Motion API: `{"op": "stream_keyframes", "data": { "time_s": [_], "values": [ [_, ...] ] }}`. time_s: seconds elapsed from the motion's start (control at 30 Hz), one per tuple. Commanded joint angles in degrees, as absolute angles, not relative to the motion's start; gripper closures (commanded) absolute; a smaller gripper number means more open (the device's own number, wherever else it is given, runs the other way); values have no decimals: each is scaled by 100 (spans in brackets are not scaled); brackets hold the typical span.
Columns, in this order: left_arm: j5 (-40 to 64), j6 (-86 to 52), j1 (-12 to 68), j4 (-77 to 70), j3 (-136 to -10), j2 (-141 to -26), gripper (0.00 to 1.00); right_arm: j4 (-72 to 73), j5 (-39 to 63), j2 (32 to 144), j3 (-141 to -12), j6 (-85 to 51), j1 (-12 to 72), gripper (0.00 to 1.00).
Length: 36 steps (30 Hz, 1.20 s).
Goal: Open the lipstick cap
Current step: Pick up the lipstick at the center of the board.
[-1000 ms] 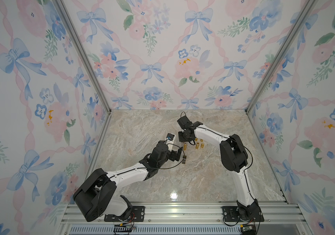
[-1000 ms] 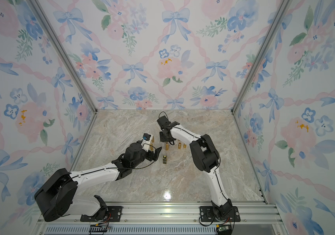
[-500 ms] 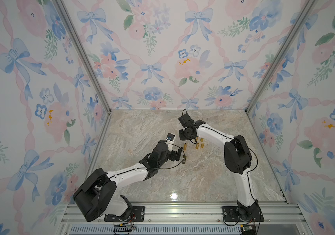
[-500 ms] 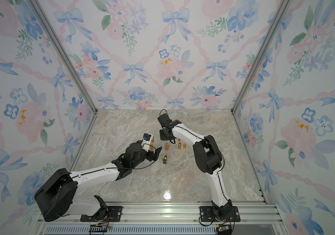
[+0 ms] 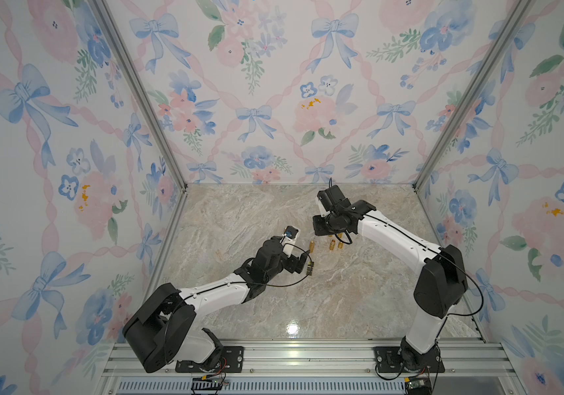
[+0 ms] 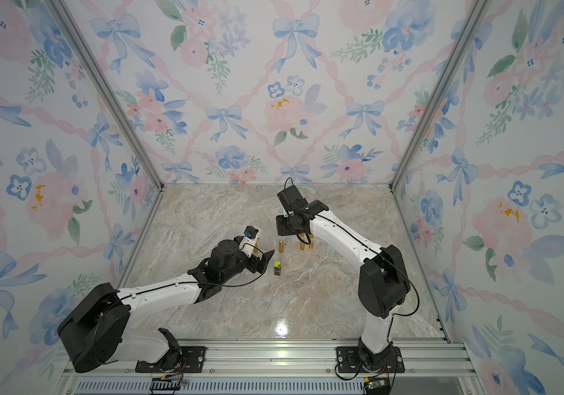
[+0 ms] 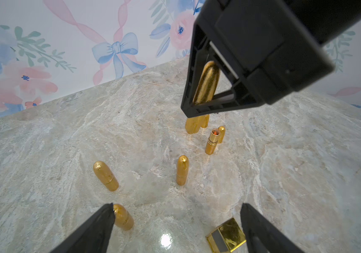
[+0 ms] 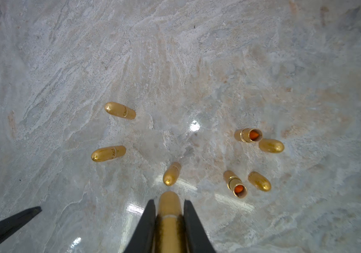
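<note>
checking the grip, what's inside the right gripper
A capped gold lipstick, pinched between the right gripper's fingers. Its rounded tip pokes out; its sides are covered by the fingers and its far end shows inside the gripper's frame.

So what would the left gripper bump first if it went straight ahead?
Probably the upright capped lipstick ahead of the open left gripper, though the square gold case lies nearer; depth is unclear.

Marble tabletop (image 6: 325, 290); left gripper (image 6: 264, 255) low near centre, small gold box (image 6: 277, 268) just beside its tip, not touching; one gold lipstick (image 6: 281, 245) upright between the arms; right gripper (image 6: 286, 229) hangs by the lipstick cluster (image 6: 306, 245); jaws too small to judge; floral walls (image 6: 239, 102) all round.
</note>
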State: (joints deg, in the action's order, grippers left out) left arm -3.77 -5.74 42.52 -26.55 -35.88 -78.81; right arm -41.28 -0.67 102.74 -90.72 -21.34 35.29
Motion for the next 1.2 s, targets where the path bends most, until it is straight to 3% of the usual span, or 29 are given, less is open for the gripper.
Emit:
{"op": "stream_keyframes", "data": {
  "time_s": [0.0,0.43,0.93,1.17],
  "values": [
    [164,-354,4262,-2781,-3494,-7925,11,-4522,399,9826,-8816,-2015,3479,78],
    [1517,-99,4478,-3416,-3498,-8267,36,-4628,1646,8763,-7932,-2191,3472,77],
    [1744,-320,4622,-3941,-3606,-8472,67,-4220,2223,8438,-7449,-2544,3401,77],
    [1782,-396,4632,-4090,-3621,-8494,74,-4122,2285,8411,-7312,-2600,3375,77]
  ]
}}
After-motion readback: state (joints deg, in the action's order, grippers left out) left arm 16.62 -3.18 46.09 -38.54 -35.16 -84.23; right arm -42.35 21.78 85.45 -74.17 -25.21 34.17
